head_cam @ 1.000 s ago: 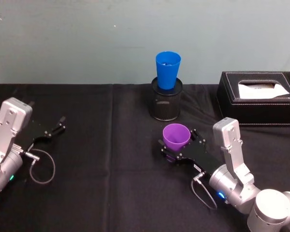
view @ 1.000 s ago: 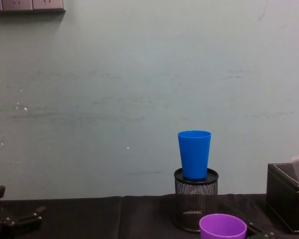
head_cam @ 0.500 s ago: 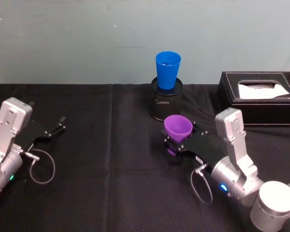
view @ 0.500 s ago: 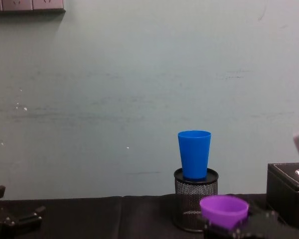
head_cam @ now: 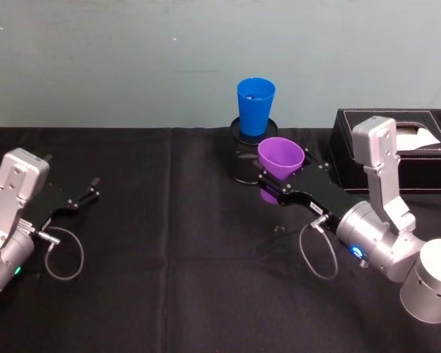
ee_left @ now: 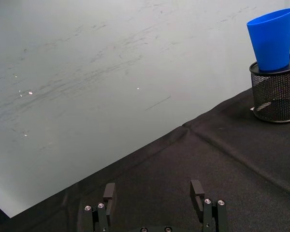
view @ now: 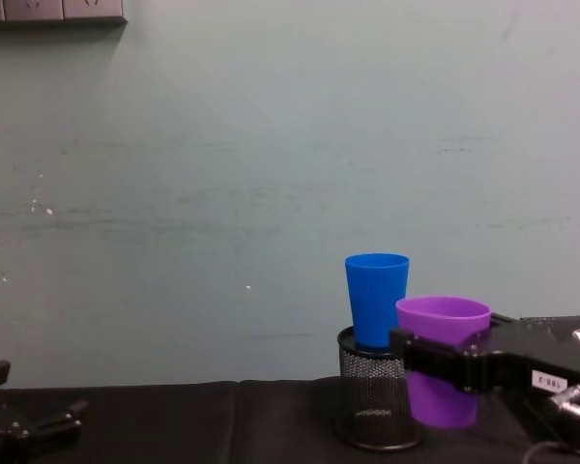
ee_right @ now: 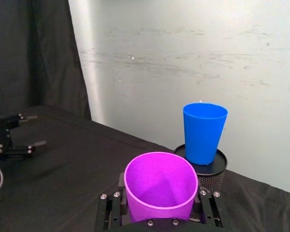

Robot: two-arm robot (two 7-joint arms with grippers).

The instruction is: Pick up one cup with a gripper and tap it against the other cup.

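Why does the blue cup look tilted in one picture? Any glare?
Left wrist view: camera sits rolled, so table edge and blue cup slant. Head view: soft even light, no glare on the purple cup in the right end effector.

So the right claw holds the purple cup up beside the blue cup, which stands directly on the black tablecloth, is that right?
Not quite. The chest view shows the blue cup standing on the black mesh holder, not directly on the tablecloth. The rest holds: the right claw holds the purple cup up beside it. The left claw sits idle, open, on the left.
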